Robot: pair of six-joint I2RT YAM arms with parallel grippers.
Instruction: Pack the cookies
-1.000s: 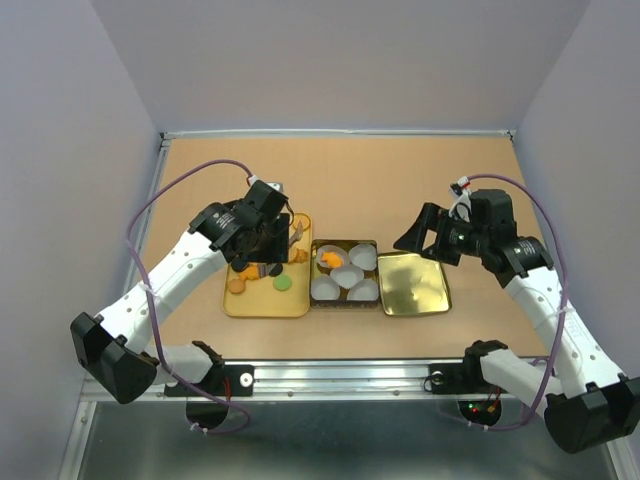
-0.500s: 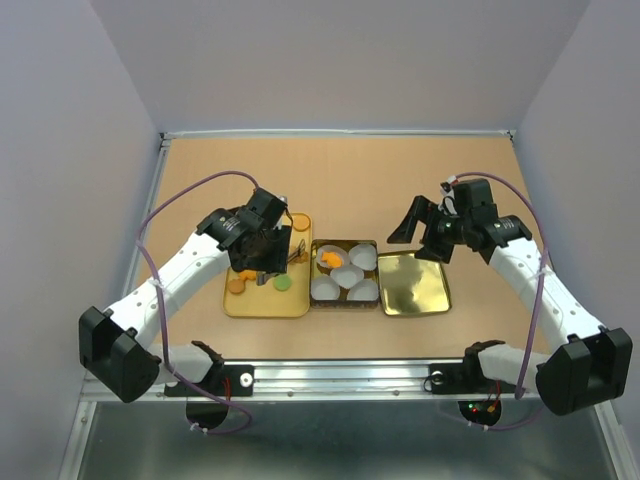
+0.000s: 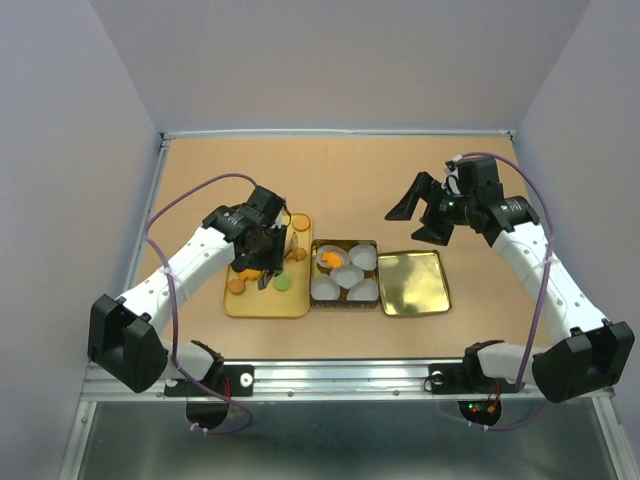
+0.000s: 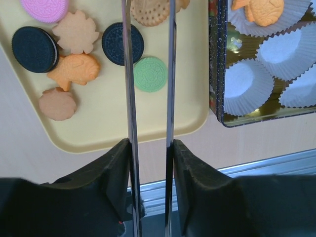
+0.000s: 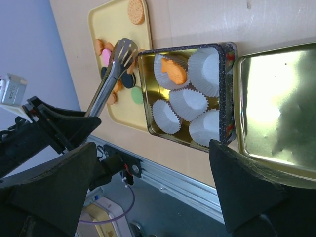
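1. Two tools are hanging over the tan wooden bench [image 3: 340, 180]. The left tool [image 4: 148, 158] is clenching a pair of long silver metal tongs [image 4: 127, 98], whose two arms are standing apart with nothing held between them.
2. Most of the cookies [image 4: 74, 69] are lying under and ahead of the left tool on a pale yellow rectangular tray [image 4: 98, 128]. They are showing as black, pink, green and tan rounds, an orange leaf and an orange fish.
3. A round green cookie [image 4: 150, 74] is showing between the tong arms, on the tray.
4. Just to the right of the left tool, beside the tray, a dark square metal tin [image 4: 217, 64] is holding white fluted paper cups [image 4: 242, 84]. One orange fish-shaped cookie [image 4: 256, 10] is lying in the cup farthest ahead.
5. The right tool [image 3: 417, 220] is hovering released, its fingers spreading wide and grasping nothing.
6. A gold rectangular metal lid [image 3: 412, 283] is lying on the bench below the right tool, toward that arm's base and just beside the tin.
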